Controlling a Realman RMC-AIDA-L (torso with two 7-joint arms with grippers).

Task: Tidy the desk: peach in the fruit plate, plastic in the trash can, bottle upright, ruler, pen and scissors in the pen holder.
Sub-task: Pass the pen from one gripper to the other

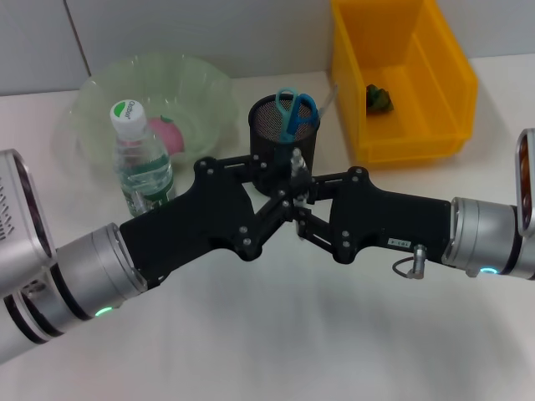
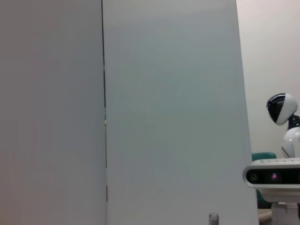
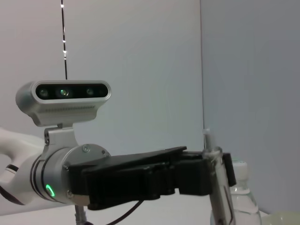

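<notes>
The left tool [image 1: 284, 200] and the right tool [image 1: 299, 203] are meeting nose to nose at mid-counter, both clamping on one pen [image 1: 294, 167] that is standing nearly upright. The pen holder [image 1: 284, 134] is sitting just beyond them, toward the counter's far edge, with scissors [image 1: 294, 109] already inside it.

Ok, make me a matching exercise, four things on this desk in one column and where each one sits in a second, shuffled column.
Things:
1. peach
2. scissors
3. green scrap
4. water bottle

Places:
A. in the yellow bin
B. standing upright in front of the plate
C. in the pale green fruit plate
D. handles up in the black mesh pen holder

Pairs: 1-C, 2-D, 3-A, 4-B
</notes>
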